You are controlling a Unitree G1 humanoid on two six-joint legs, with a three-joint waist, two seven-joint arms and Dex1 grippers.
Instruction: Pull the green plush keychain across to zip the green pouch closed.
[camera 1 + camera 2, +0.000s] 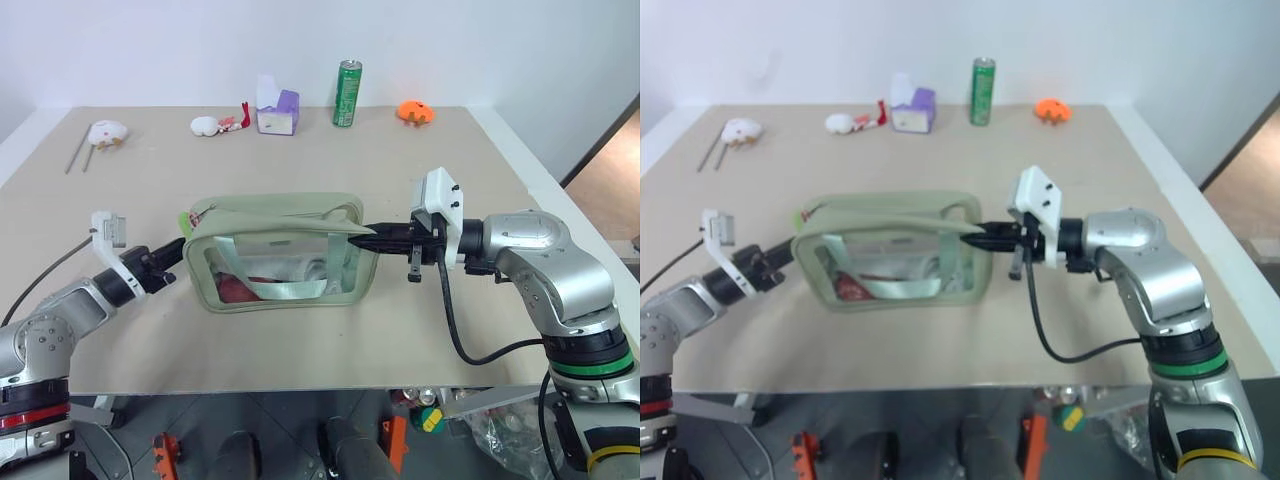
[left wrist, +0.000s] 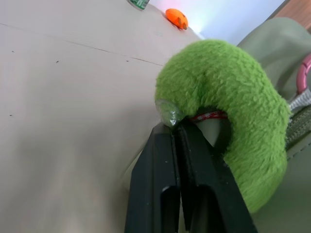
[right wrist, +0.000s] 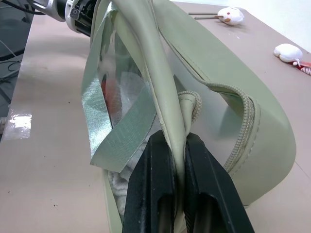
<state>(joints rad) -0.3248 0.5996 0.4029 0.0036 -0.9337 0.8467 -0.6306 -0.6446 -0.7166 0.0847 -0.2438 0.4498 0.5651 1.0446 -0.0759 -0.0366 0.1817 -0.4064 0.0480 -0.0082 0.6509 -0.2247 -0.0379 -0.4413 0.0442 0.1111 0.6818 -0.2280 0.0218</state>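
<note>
Surface [image 1: 300,350]: beige board, lying under everything.
Green can [image 1: 347,94]: standing upright at the far edge.
Purple and white box [image 1: 277,110]: sitting just left of the can.
Orange toy [image 1: 415,112]: lying right of the can.
White plush with sticks [image 1: 105,133]: resting far left.
White and red item [image 1: 215,125]: lying beside the box.
</note>
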